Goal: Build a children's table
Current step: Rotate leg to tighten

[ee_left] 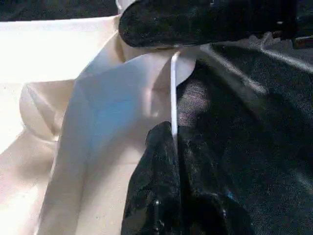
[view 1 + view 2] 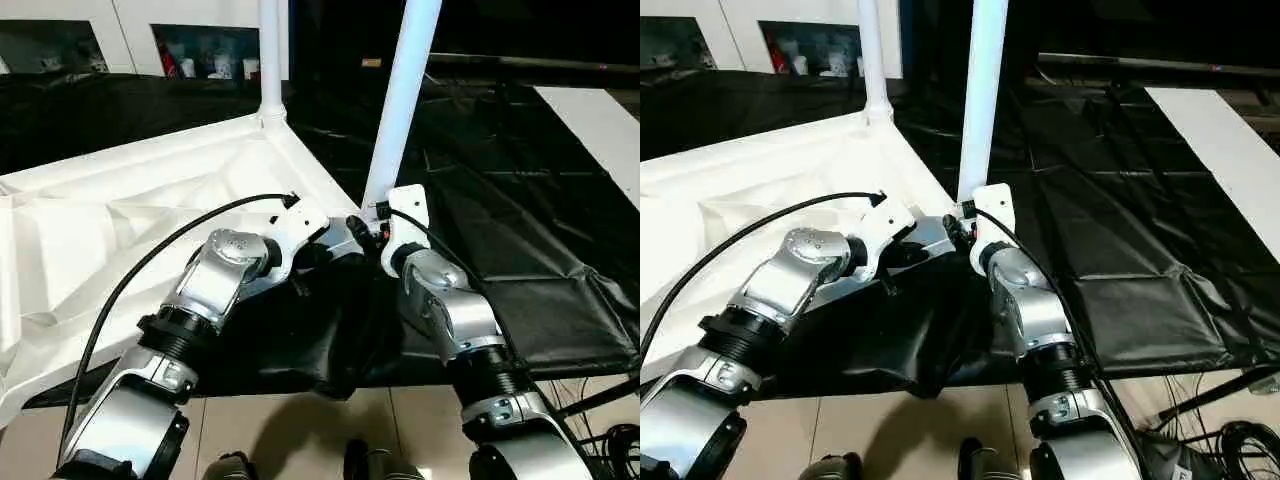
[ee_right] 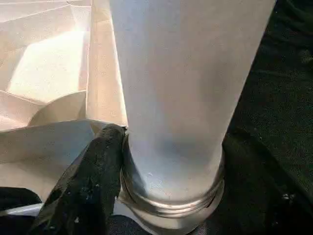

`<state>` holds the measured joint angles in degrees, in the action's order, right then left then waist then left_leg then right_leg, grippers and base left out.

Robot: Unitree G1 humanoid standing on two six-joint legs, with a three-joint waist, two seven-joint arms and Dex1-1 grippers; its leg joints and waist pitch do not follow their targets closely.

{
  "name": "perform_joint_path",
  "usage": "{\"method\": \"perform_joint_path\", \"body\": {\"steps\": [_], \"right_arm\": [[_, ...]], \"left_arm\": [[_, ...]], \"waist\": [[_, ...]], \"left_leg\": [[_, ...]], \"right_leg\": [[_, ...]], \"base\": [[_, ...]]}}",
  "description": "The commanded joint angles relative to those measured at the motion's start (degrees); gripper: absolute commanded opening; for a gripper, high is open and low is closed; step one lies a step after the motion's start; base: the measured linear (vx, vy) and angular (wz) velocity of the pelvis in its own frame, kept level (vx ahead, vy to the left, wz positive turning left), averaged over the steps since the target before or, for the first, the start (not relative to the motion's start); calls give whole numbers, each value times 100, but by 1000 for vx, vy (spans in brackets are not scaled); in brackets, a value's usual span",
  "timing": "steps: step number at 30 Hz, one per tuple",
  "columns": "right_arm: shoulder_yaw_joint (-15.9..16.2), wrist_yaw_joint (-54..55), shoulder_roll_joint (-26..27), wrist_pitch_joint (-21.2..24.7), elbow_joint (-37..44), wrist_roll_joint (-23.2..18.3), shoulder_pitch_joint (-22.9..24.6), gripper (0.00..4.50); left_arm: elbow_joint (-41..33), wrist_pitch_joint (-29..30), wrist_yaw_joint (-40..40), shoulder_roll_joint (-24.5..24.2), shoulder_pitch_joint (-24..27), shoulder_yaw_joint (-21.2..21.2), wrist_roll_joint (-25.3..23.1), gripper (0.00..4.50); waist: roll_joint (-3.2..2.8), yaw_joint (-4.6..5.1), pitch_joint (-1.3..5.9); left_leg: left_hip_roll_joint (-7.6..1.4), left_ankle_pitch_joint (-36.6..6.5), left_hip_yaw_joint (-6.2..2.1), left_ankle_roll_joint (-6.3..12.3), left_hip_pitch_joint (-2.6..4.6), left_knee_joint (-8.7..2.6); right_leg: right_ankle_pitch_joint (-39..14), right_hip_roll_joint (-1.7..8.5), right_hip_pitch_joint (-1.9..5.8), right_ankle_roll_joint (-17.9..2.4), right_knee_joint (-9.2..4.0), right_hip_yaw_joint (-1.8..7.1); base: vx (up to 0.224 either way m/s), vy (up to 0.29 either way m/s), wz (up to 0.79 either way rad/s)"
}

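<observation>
The children's table top (image 2: pixel 150 200) lies upside down on black cloth, ribbed underside up. One white leg (image 2: pixel 270 60) stands upright in the far corner socket. A second leg (image 2: pixel 400 100) leans slightly in the near corner socket (image 3: pixel 171 210). My right gripper (image 2: pixel 380 215) is around this leg's base (image 3: pixel 181 98), with one black finger (image 3: pixel 93 181) pressed against its side. My left gripper (image 1: pixel 175 134) is shut on the thin white rim (image 1: pixel 173 88) of the top, just beside that corner. The two grippers (image 2: pixel 960 235) nearly touch.
Black cloth (image 2: pixel 520 230) covers the work surface to the right and hangs over its near edge. A white cabinet with glass doors (image 2: pixel 120 30) stands behind. A white panel (image 2: pixel 600 120) lies at the far right. Cables (image 2: pixel 610 440) lie on the tiled floor at lower right.
</observation>
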<state>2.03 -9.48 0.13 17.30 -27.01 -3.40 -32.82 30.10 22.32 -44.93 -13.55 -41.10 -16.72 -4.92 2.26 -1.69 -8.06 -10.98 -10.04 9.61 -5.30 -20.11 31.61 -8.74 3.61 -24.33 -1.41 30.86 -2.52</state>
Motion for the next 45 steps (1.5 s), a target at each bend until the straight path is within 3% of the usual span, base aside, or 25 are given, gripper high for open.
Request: {"method": "perform_joint_path", "body": {"steps": [1,6,8,10,12,13,15,17,18,19,21,23,24,26,29,33,37,45], "right_arm": [[265,-364,78,78,-34,-98,211,336],[357,-1435,-504,26,645,-326,323,391],[473,-2177,-983,112,1024,-456,416,403],[631,-2858,-1523,-2,1264,-432,512,403],[706,-3205,-1784,-164,1330,-394,567,403],[702,-3556,-1985,-193,1410,-498,627,403],[707,-3687,-2059,-210,1438,-532,648,403],[778,-4193,-2322,-296,1542,-628,725,403],[798,-4301,-2370,-315,1564,-644,734,403],[806,-4357,-2396,-327,1577,-650,737,403],[848,-4478,-2440,-347,1624,-669,743,403],[964,-4699,-2558,-339,1695,-717,743,403],[982,-4724,-2573,-346,1699,-715,743,403],[1025,-4915,-2606,-359,1725,-728,764,403],[1072,-5046,-2645,-365,1766,-749,786,403],[1115,-5201,-2690,-362,1752,-736,806,387],[1099,-5232,-2692,-375,1712,-758,791,351],[1088,-5287,-2673,-391,1633,-777,769,282]], "left_arm": [[167,-42,-50,14,101,-220,-85,0],[-55,-196,-443,-343,275,-262,-136,0],[-199,-208,-630,-531,356,-244,-99,0],[-327,-279,-841,-713,421,-228,-28,0],[-398,-266,-956,-804,452,-226,22,0],[-525,-385,-1228,-925,523,-251,113,0],[-584,-414,-1347,-971,557,-258,159,0],[-924,-873,-2129,-1211,797,-333,459,0],[-1070,-933,-2396,-1296,890,-362,574,0],[-1160,-868,-2512,-1351,938,-379,620,0],[-1289,-824,-2663,-1433,1012,-394,691,0],[-1494,-830,-2841,-1548,1120,-383,833,0],[-1516,-837,-2862,-1559,1131,-380,850,0],[-1581,-833,-2891,-1613,1158,-370,886,0],[-1593,-853,-2910,-1647,1172,-363,899,0],[-1618,-885,-2995,-1681,1200,-312,890,0],[-1647,-869,-3004,-1691,1203,-305,890,0],[-1612,-894,-2979,-1684,1194,-322,863,0]], "waist": [[-45,23,264],[-31,-12,297],[-48,-24,303],[-25,-32,322],[-13,-33,313],[-26,-48,329],[-28,-56,346],[-13,-60,365],[-30,-66,389],[-52,-53,403],[-65,-54,419],[-75,-51,448],[-69,-50,449],[-82,-52,417],[-71,-59,382],[-59,-54,377],[-52,-55,389],[-51,-60,431]], "left_leg": [[-102,-2156,-74,164,64,-453],[-131,-1747,-36,278,10,-442],[-136,-1575,-21,309,-8,-432],[-131,-1344,12,437,-41,-385],[-117,-1374,30,467,-44,-361],[-122,-1386,35,471,-23,-338],[-134,-1117,54,497,-43,-321],[-123,-962,44,514,-102,-298],[-136,-821,44,516,-100,-293],[-144,-547,85,580,-57,-265],[-144,-362,87,631,-59,-251],[-161,3,78,805,-58,-222],[-162,60,78,844,-64,-214],[-174,-104,101,927,-42,-211],[-185,-578,99,730,-41,-241],[-176,-840,90,490,-53,-245],[-165,-807,87,450,-64,-231],[-155,-648,91,509,-69,-204]], "right_leg": [[-3363,375,172,-252,-463,147],[-2726,377,240,-494,-360,202],[-2426,368,250,-600,-323,216],[-2033,342,275,-774,-260,229],[-2150,338,251,-790,-272,238],[-2455,366,236,-794,-290,245],[-2055,343,241,-920,-238,255],[-1726,346,309,-1019,-164,251],[-1484,347,319,-1075,-128,252],[-682,285,293,-1331,-50,250],[-237,277,316,-1474,11,245],[591,267,355,-1710,123,235],[699,267,356,-1741,135,231],[511,270,316,-1805,100,226],[-387,315,321,-1645,14,233],[-997,322,311,-1407,-33,251],[-1106,314,304,-1308,-33,255],[-781,300,319,-1403,13,253]], "base": [[0,0,0],[0,0,0],[0,0,0],[0,0,0],[0,0,0],[0,0,0],[62,-47,5],[69,-37,2],[72,-30,0],[75,-19,2],[61,-9,4],[26,2,1],[0,0,0],[0,0,0],[0,0,0],[0,0,0],[0,0,0],[0,0,0]]}}
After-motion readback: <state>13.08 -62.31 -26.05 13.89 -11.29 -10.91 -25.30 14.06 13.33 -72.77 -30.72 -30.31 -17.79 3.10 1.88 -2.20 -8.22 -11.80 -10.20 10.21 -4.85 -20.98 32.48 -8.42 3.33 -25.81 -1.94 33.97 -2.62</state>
